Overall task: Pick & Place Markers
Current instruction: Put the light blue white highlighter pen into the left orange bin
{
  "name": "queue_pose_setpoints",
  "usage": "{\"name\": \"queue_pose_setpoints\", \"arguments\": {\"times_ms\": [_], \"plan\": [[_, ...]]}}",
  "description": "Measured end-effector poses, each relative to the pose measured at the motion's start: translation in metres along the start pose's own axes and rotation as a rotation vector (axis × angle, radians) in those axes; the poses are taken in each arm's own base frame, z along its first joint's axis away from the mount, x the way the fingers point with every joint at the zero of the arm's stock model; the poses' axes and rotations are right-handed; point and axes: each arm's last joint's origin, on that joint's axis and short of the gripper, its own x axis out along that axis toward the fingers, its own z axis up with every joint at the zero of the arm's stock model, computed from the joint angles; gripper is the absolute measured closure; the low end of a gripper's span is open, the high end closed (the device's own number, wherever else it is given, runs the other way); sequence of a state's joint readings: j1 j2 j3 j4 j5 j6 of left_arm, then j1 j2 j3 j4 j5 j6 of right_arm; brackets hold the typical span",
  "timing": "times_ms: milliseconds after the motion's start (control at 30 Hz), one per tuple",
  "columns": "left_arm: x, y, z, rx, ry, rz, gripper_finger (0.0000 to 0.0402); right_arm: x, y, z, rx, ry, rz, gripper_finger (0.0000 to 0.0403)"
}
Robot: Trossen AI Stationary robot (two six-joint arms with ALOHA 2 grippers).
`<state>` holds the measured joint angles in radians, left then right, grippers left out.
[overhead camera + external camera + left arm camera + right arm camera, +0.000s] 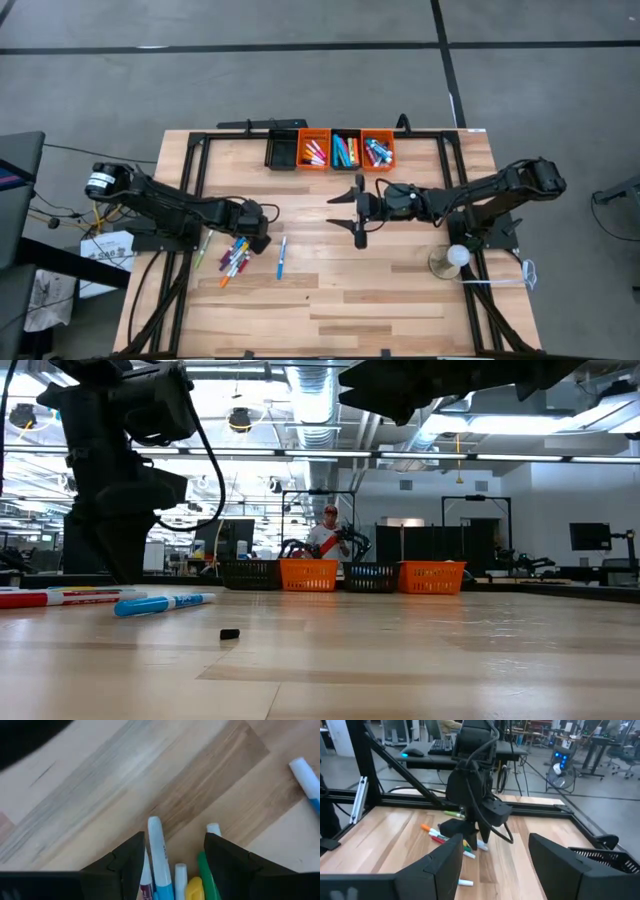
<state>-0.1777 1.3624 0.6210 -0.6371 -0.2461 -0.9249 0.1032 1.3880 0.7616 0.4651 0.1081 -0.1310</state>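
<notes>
Pale wood table (400, 300) in an open workshop — ducts and strip lights overhead.

Left gripper (172, 857) stood spread over the loose markers (234, 258); more filled the far bins (346, 150). Right gripper (358, 208) hung spread mid-table — a person (327, 532) stood beyond.

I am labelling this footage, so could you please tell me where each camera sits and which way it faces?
High view: overhead, looking straight down; shows both arms, the left pincer over the markers, the right pincer mid-table.
Low view: at table-top height, facing the bins and the room; dark arm parts hang from above.
Left wrist view: looks down past its own open fingers at markers.
Right wrist view: looks across past its own open fingers at the left arm.
Shared: the lone blue marker.
</notes>
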Motion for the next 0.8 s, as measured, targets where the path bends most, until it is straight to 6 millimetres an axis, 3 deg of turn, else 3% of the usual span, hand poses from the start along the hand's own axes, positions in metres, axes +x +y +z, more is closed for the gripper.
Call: {"name": "queue_pose_setpoints", "arguments": {"times_ms": [500,800], "plan": [[0.008,0.002,-0.001,0.011,-0.013,0.054,0.0205,0.000,0.000,0.001,0.023,-0.007,0.001,0.0184],[0.027,0.001,0.003,0.031,0.060,0.085,0.0255,0.000,0.000,0.001,0.027,-0.008,0.002,0.0184]]}}
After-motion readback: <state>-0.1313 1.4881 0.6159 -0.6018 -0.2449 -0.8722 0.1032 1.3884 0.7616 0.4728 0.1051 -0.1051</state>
